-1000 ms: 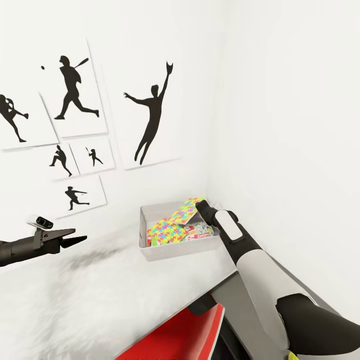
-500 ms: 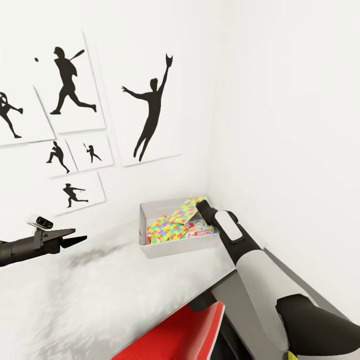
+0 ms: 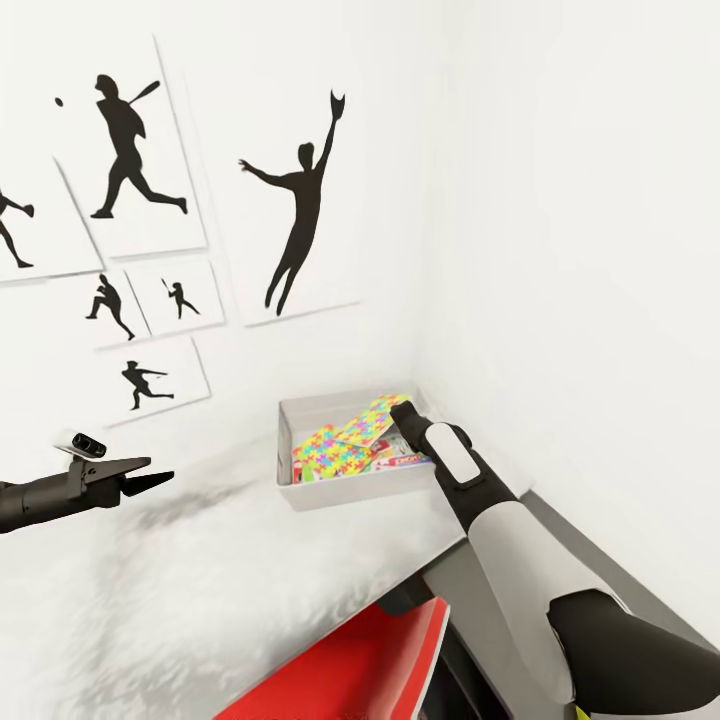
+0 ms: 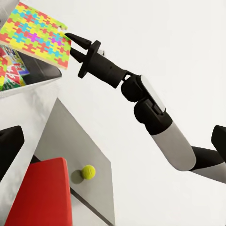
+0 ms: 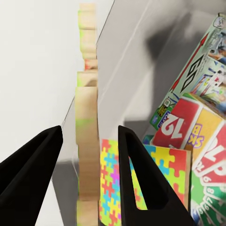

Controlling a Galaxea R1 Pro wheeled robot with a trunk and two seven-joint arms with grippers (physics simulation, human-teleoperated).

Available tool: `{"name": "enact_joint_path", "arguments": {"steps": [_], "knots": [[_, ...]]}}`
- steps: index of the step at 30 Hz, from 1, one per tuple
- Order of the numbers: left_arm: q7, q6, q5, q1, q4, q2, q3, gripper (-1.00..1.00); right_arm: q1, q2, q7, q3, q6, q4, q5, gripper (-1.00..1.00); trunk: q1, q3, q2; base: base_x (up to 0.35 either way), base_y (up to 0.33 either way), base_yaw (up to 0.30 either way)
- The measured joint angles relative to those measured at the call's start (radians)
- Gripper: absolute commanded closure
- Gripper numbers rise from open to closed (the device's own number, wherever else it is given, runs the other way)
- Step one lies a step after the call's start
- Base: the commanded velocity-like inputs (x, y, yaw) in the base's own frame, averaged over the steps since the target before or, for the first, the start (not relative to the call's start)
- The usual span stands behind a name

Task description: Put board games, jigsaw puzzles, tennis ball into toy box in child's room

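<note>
The toy box (image 3: pixel 350 490) sits on the table (image 3: pixel 200 580) in the room's corner. A jigsaw puzzle (image 3: pixel 335 455) lies flat inside it, beside a "SKIP BO" board game (image 5: pixel 188 132) and another printed game box (image 5: pixel 202 61). A second jigsaw puzzle (image 3: pixel 372 420) stands tilted over the box. My right gripper (image 3: pixel 398 408) is open, its fingers on either side of that puzzle's edge (image 5: pixel 88 141) with a gap on both sides. The tennis ball (image 4: pixel 88 172) rests on the lower dark grey section (image 4: pixel 80 141). Out over the table's left, my left gripper (image 3: pixel 160 472) is open and holds nothing.
Two white walls meet right behind the toy box, one hung with black baseball-player pictures (image 3: pixel 300 210). A red flat-topped object (image 3: pixel 370 660) stands close below the table's near edge, next to the grey section.
The whole picture has drifted, so the head camera has moved. Both arms keep their poses, and the tilted puzzle stays between my right fingers.
</note>
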Motion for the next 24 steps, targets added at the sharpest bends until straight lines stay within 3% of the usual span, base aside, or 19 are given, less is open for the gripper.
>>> {"name": "enact_joint_path", "arguments": {"steps": [24], "knots": [[0.0,0.0,0.0,0.0,0.0,0.0,0.0,-1.0,0.0,0.0,0.004,0.006,0.0,0.0,-0.001,1.0,0.0,-0.039,0.0,0.0,0.0,0.0]]}}
